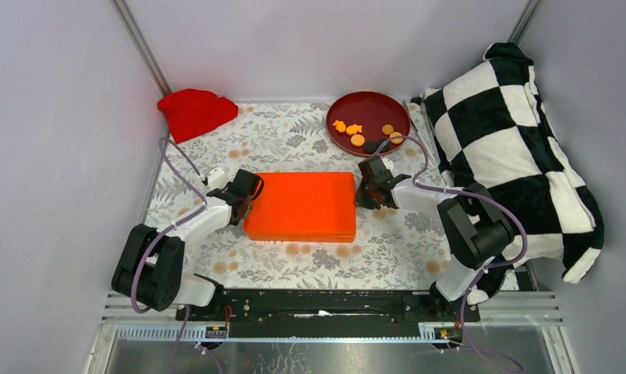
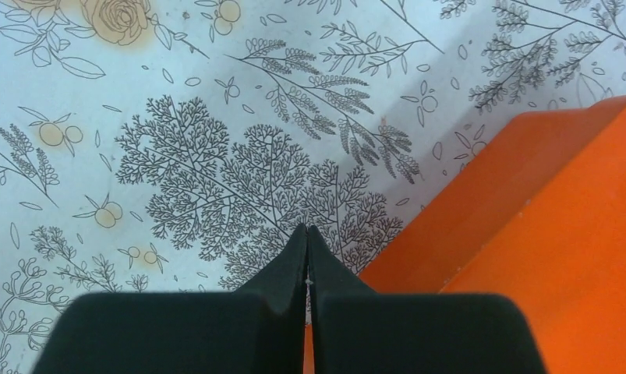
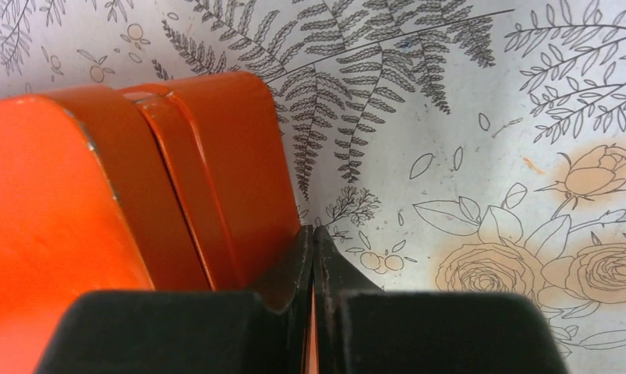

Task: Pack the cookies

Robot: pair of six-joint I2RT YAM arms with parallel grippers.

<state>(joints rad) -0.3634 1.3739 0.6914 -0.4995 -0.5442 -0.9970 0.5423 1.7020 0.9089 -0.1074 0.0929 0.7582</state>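
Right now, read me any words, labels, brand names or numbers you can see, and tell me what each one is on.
None: no readable text in any view.
orange box: plain, no label.
red plate: no marking.
tablecloth: only printed leaves and flowers.

Red cloth [image 1: 194,111] and checkered blanket [image 1: 504,140] border the floral tablecloth [image 1: 294,144].

You see one orange box [image 1: 299,206], one red plate [image 1: 364,105], five orange cookies [image 1: 358,140], two black cookies [image 1: 369,146], one red cloth [image 1: 195,111], one chequered blanket [image 1: 512,156].
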